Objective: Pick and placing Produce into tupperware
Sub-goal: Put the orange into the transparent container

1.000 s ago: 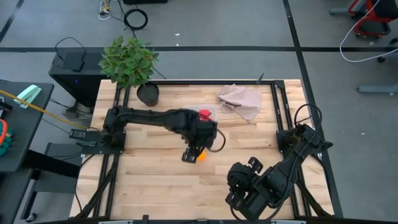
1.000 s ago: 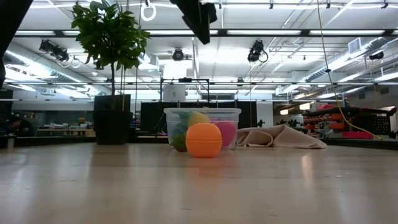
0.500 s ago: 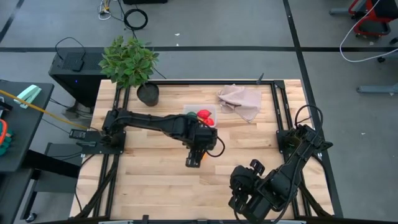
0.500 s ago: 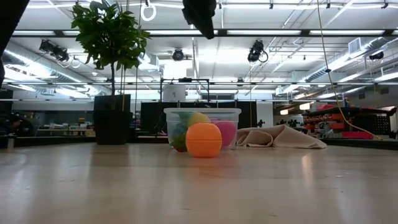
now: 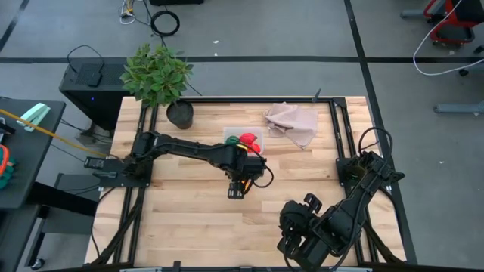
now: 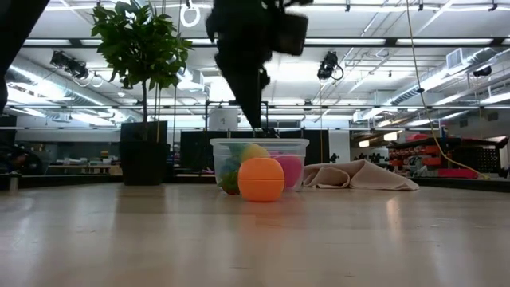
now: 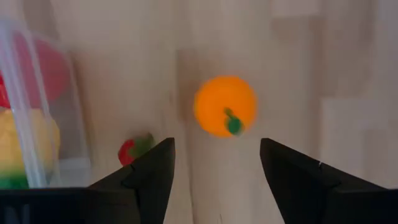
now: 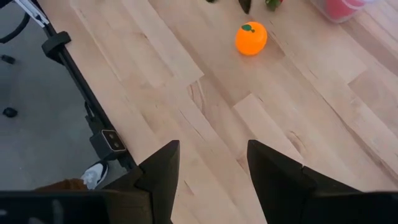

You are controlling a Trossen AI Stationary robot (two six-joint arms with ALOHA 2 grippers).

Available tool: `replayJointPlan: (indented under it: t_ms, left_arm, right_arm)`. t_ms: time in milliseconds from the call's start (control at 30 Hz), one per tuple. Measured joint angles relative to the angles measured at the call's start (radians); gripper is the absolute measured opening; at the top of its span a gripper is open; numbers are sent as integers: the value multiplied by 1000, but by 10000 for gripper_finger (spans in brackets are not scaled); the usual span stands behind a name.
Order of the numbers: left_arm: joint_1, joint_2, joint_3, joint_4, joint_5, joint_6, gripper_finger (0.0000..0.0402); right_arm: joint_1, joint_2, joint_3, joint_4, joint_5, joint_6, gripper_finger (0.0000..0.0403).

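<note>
- The orange [image 7: 224, 106] sits loose on the wooden surface [image 5: 181, 219], just in front of the clear box [image 6: 259, 163] and not yet inside it.
- A small red piece with green leaves [image 7: 135, 148] lies on the surface just beside the box wall, also outside it.
- The box already holds several pieces: red [image 5: 247, 140] and green show from above, yellow and pink through its wall in the low view.
- The left gripper [image 7: 214, 174] hangs above the orange with its fingers spread wide and nothing between them, lined up so the fruit falls in the gap; this looks like a descent to grasp.
- The right gripper [image 8: 208, 177] waits at the near right of the surface, fingers apart and empty, out of the way.
- A beige cloth [image 5: 293, 122] and a potted plant [image 5: 157, 75] stand at the far edge, apart from the work.
</note>
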Motion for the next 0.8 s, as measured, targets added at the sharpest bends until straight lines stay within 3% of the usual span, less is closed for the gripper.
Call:
replayJointPlan:
  t_ms: [233, 367, 800]
  left_arm:
    - [32, -1, -102, 67, 27, -49, 267]
    - [36, -2, -106, 111, 89, -48, 284]
    - [32, 4, -116, 186, 104, -24, 332]
  right_arm:
    - [-7, 0, 0, 0, -1, 3, 195]
    - [-15, 0, 0, 0, -4, 4, 195]
    - [-33, 0, 0, 3, -18, 0, 195]
